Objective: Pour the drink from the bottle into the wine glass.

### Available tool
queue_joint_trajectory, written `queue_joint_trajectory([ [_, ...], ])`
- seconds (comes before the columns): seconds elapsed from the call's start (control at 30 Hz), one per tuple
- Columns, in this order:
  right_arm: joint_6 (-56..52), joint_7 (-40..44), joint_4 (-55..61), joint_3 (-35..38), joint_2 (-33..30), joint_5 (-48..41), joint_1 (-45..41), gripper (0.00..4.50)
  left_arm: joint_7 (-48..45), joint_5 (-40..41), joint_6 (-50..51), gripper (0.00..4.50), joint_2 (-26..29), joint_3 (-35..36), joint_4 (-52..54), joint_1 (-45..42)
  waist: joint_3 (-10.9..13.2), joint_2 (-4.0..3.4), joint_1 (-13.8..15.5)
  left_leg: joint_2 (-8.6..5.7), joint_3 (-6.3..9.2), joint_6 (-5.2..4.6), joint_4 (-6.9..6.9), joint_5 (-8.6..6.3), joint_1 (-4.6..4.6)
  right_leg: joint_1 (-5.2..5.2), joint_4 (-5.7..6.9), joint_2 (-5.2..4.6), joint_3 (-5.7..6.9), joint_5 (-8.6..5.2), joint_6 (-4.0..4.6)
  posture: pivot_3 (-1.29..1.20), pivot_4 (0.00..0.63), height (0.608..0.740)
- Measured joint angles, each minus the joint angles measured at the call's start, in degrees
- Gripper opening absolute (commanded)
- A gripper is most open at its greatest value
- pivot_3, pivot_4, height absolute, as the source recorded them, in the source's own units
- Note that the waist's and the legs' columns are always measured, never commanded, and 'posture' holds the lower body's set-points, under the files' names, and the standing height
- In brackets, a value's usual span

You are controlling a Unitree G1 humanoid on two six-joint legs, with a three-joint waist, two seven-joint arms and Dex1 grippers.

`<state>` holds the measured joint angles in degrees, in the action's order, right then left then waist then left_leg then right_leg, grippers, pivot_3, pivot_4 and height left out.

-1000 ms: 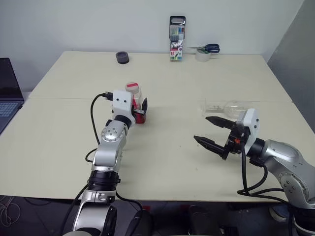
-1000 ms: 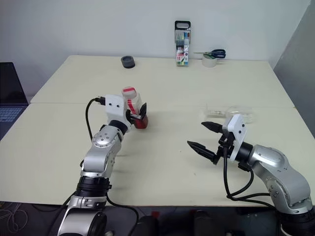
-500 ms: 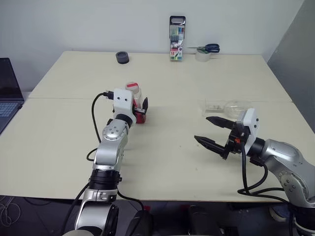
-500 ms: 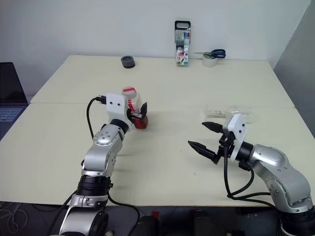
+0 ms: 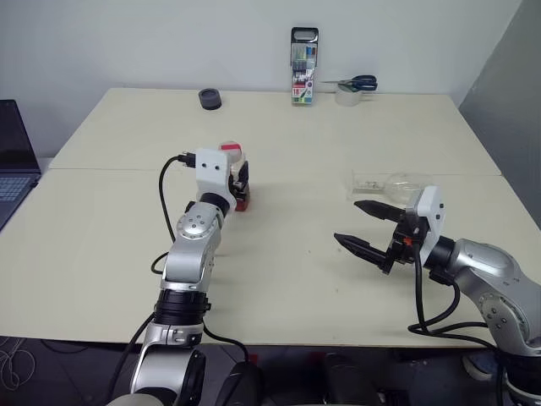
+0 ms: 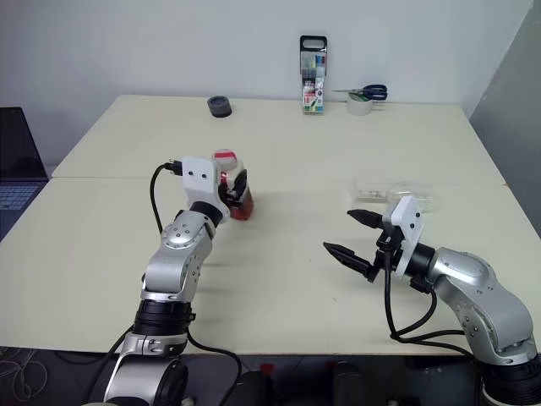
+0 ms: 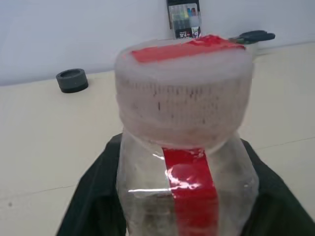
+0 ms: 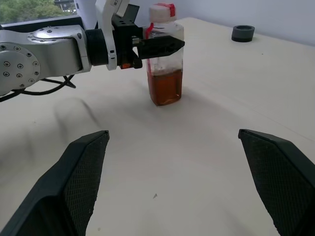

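Observation:
The bottle (image 8: 165,73), clear with a whitish cap and a red strip down its side, stands upright on the table left of centre. The amber drink (image 8: 165,89) fills its lower part. My left gripper (image 5: 239,181) is shut on the bottle just below the cap, one black finger on each side. The wine glass (image 5: 396,181) appears to lie on its side at the right of the table. My right gripper (image 5: 345,221) hangs open and empty just in front of the glass, well to the right of the bottle.
Along the back edge of the cream table (image 5: 287,279) are a black round object (image 5: 210,99), a marker pack (image 5: 304,76), scissors (image 5: 357,82) and a tape roll (image 5: 346,96). A laptop (image 5: 13,161) sits off the left side.
My left gripper's fingers have closed from wide open onto the bottle. Neither arm has moved otherwise, and the right gripper stays open.

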<state>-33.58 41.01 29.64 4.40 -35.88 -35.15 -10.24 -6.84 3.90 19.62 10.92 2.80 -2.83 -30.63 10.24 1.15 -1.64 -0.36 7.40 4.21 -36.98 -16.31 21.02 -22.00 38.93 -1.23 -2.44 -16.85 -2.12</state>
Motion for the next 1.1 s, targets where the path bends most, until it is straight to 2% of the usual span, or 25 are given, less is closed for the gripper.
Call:
queue_joint_trajectory([
  [0.27,0.00,-0.10,-0.01,0.00,0.02,0.01,-0.65,4.50,-0.36,1.85,-0.05,1.91,0.01,1.96,0.17,0.69,0.00,0.00,0.00,0.00,-0.01,0.00,0.00,0.00,0.00,-0.01,0.00,0.00,0.00,0.00,0.00,0.00,0.150,0.740],
  [0.4,-0.01,-1.10,0.02,0.00,0.12,0.13,-0.71,4.50,-4.13,4.16,-0.16,1.90,0.64,2.62,0.32,1.09,0.00,0.00,0.01,-0.01,0.00,0.02,0.00,0.01,0.01,0.00,0.00,-0.01,0.00,0.00,0.00,0.00,0.150,0.740],
  [0.57,-1.14,-6.03,2.24,1.19,1.17,0.17,-0.23,4.50,-19.56,9.38,0.77,1.90,5.46,-1.03,0.06,0.44,0.01,0.00,0.00,-0.01,-0.01,0.06,0.00,0.03,0.06,-0.03,0.00,0.00,0.01,0.00,0.00,0.00,0.150,0.740],
  [0.77,-5.33,-13.51,7.36,1.37,2.80,-0.16,-0.34,4.50,-38.24,11.89,-0.31,1.90,10.15,-6.58,-4.23,-4.94,0.02,-0.01,-0.06,0.01,-0.01,0.05,0.02,0.03,0.07,-0.07,0.00,0.04,0.02,0.00,0.00,0.00,0.150,0.740],
  [0.97,-11.49,-20.23,11.36,-0.03,5.85,-2.71,-6.87,4.50,-53.85,13.89,-3.93,1.90,10.30,-10.20,-9.15,-10.29,0.03,-0.03,-0.18,0.01,0.00,-0.04,0.02,-0.02,0.10,-0.12,0.01,0.05,0.01,0.00,0.01,0.00,0.150,0.740],
  [1.1,-14.19,-23.08,11.59,-1.95,7.01,-2.44,-9.31,4.50,-58.24,14.03,-5.65,1.90,9.73,-10.40,-11.99,-12.07,0.03,-0.03,-0.19,0.01,0.02,-0.09,0.01,-0.04,0.19,-0.19,0.01,0.05,0.02,0.00,0.01,0.00,0.150,0.740],
])
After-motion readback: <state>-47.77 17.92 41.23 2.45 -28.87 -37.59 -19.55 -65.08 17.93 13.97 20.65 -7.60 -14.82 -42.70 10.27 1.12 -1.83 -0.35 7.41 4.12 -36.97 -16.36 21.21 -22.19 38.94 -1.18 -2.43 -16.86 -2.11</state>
